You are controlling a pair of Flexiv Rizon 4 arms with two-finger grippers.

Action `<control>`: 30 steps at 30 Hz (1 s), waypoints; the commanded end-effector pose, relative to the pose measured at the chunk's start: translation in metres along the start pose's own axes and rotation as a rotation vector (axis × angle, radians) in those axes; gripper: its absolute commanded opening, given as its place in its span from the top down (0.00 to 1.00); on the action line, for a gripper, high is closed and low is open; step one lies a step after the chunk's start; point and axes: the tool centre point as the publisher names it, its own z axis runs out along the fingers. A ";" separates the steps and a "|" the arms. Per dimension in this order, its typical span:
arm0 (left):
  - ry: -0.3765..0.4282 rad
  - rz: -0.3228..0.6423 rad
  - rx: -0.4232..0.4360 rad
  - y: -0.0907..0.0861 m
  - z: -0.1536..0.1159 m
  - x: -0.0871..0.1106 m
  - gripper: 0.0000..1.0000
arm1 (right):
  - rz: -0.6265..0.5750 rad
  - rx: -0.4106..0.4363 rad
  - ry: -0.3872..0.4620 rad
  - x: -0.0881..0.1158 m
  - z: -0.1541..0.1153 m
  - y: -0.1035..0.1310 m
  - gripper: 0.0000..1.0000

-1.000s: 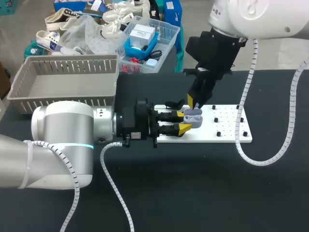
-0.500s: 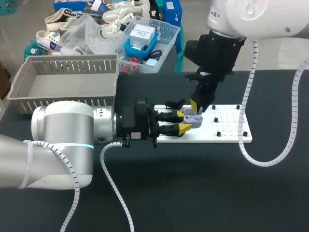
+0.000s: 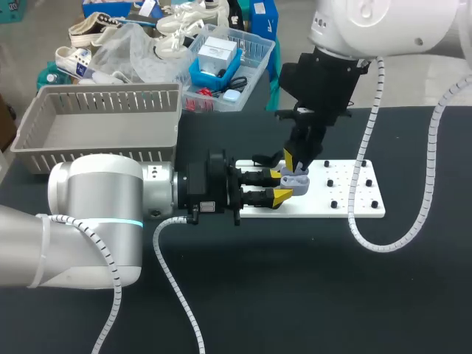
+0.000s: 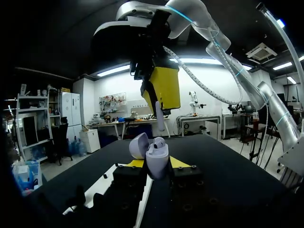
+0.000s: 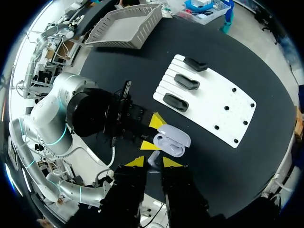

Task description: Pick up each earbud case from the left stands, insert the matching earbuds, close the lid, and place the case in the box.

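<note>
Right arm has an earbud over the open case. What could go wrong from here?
1. The held earbud in the right gripper hangs above the case, beside the seated earbud. If it comes down slightly off, it may strike that or the rim and drop.
2. The left gripper grips only the case's lower body, so pressing down could tilt it.

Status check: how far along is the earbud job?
Done: case off the stands, lid open, in left gripper; one earbud looks seated. In hand: right gripper holds second earbud above it. Left: insert, close lid, put in basket.
</note>
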 end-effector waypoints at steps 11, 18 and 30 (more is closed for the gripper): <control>0.000 0.001 -0.005 -0.001 0.001 0.000 1.00 | -0.050 0.025 0.003 -0.004 0.011 0.006 1.00; 0.000 0.001 -0.005 -0.001 0.001 0.000 1.00 | -0.050 0.025 0.011 -0.007 0.014 0.003 1.00; 0.000 0.001 -0.005 -0.001 0.001 0.000 1.00 | -0.042 0.028 0.007 -0.009 0.017 -0.003 1.00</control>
